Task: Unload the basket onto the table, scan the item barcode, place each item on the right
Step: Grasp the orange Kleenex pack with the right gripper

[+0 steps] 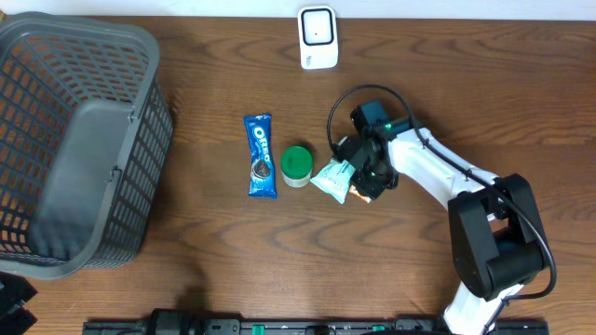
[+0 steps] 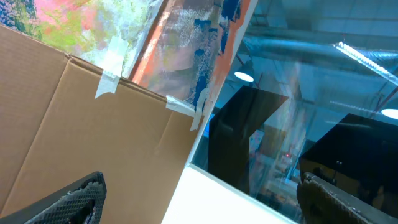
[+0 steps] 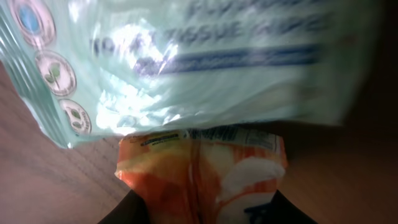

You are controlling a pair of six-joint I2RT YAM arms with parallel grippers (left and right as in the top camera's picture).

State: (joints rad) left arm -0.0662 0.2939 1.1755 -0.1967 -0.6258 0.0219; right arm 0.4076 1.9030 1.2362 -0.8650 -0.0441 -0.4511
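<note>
Orange packet (image 3: pixel 199 174) lies on the desk (image 1: pixel 233 270), its far edge overlapped by the pale green tissue pack (image 3: pixel 205 68). The right gripper (image 3: pixel 205 214) has its fingers (image 3: pixel 130 210) either side of the packet and, as far as the blur allows, pressed on it. Beyond sit a green can (image 1: pixel 296 165), an Oreo pack (image 1: pixel 261 155) and the white scanner (image 1: pixel 318 37). The left gripper (image 2: pixel 205 193) has its fingers (image 2: pixel 71 198) wide apart.
</note>
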